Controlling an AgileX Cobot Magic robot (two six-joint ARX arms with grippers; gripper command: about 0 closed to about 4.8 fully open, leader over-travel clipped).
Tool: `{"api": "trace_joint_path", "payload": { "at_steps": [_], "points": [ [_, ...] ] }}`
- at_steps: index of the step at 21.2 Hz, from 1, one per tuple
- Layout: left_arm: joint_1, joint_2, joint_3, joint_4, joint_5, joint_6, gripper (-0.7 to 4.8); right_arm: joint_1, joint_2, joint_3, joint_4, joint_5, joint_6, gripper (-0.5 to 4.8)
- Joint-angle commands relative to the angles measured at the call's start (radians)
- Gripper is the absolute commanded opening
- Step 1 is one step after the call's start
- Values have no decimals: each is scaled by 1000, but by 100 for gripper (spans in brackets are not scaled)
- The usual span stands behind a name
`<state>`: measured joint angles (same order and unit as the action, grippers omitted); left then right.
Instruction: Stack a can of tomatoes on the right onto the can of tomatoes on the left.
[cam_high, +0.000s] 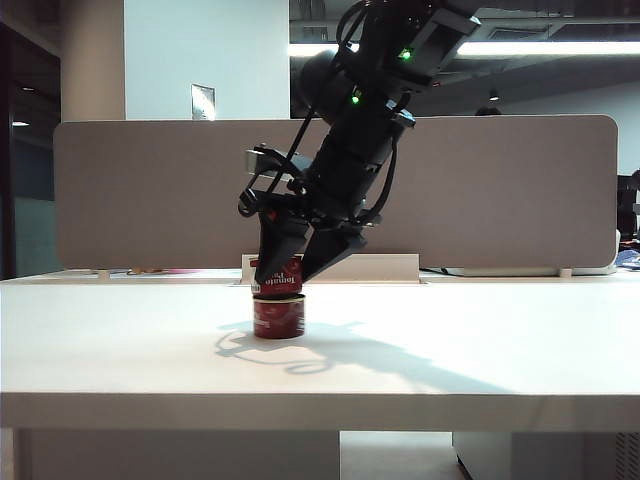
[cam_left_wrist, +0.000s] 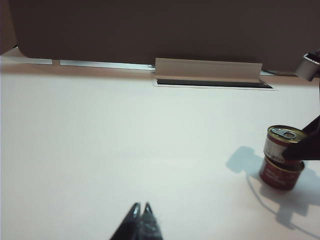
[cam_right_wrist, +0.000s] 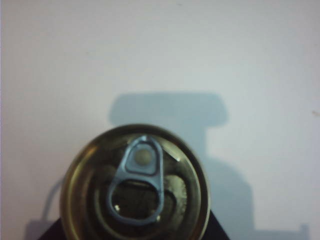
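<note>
Right hand (cam_high: 285, 275) has its fingers pinched on the upper tomato can (cam_high: 278, 276), holding it on top of the lower tomato can (cam_high: 279, 317) near the middle of the white table (cam_high: 480, 330). Over in its own wrist view the left hand (cam_left_wrist: 140, 212) hovers low above bare table well apart from the stack, fingertips pressed together

Upper tomato can (cam_high: 279, 276) seated on lower tomato can (cam_high: 279, 317), both mid-table (cam_high: 480, 340), cable slot (cam_left_wrist: 212, 83) behind them, partition panel (cam_high: 150, 190) at rear edge.
</note>
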<state>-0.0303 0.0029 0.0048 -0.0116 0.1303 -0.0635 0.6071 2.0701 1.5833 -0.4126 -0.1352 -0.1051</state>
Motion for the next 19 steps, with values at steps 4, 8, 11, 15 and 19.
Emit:
{"api": "trace_joint_path", "payload": {
  "at_steps": [4,8,11,15,19],
  "points": [
    [1,1,5,13,4,4,-6,2,-3,-2,-59,3,0,245],
    [1,1,4,13,4,4,-6,2,-3,-2,-61,6,0,244],
    [1,1,4,13,4,4,-6,2,-4,-1,-61,5,0,244],
    [1,1,4,13,4,4,-6,2,-11,0,-64,6,0,245],
    [1,1,4,13,4,4,-6,2,-28,0,-62,11,0,265]
  ]
}}
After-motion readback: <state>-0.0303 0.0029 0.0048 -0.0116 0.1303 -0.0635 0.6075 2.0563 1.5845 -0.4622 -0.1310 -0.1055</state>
